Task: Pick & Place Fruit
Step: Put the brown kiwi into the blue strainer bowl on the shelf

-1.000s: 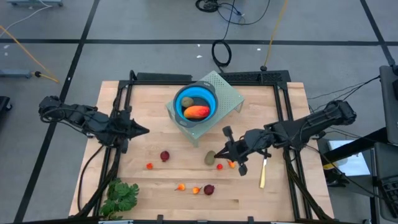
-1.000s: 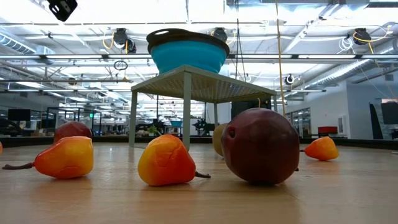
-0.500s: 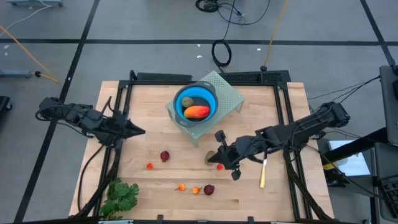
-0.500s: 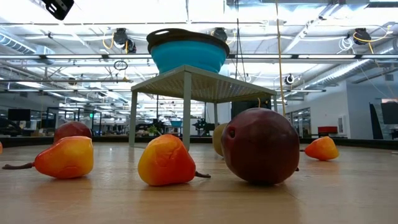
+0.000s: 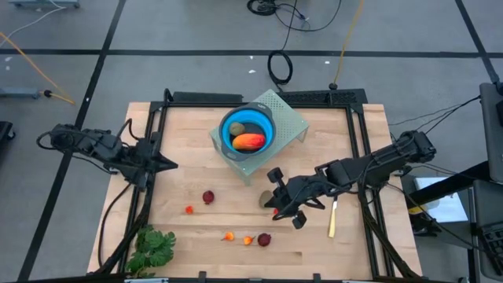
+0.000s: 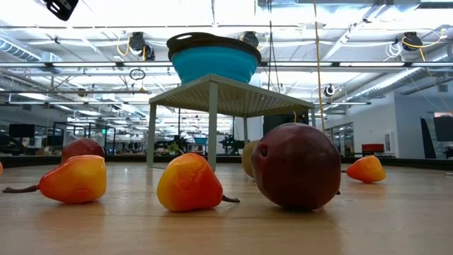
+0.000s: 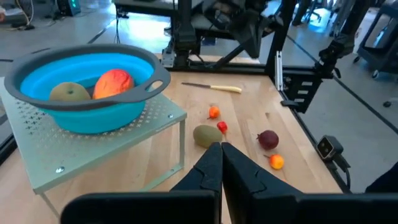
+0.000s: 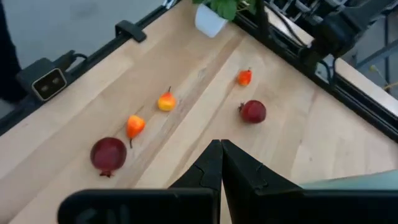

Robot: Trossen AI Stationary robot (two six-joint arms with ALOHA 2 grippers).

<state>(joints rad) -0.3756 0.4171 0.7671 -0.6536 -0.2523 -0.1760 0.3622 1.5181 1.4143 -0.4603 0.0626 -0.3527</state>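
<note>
A blue bowl [image 5: 247,118] on a grey perforated stand [image 5: 289,119] holds a long orange-red fruit [image 5: 248,141] and a brown-green oval [image 5: 237,128]. On the wooden table lie a second brown-green oval [image 5: 265,198], two dark red balls [image 5: 208,196] [image 5: 264,239] and tiny orange and red pieces [image 5: 229,235] [image 5: 189,209]. My right gripper [image 5: 273,202] hovers shut over the oval on the table, its fingers [image 8: 211,163] slanting down. My left gripper [image 5: 174,165] is shut, near the table's left edge, pointing right, past the near side of the stand [image 7: 118,140].
A yellow-handled knife [image 5: 332,218] lies right of my right gripper. A green leafy bunch [image 5: 153,248] sits at the near left corner. Black frame rails [image 5: 149,149] [image 5: 363,157] run along both table sides. Bare wood lies between the stand and the left rail.
My right gripper has gone toward the table's left edge, over the brown-green oval, and tipped further down, staying shut. My left gripper has drawn back a little toward the table's left edge. No fruit has moved.
</note>
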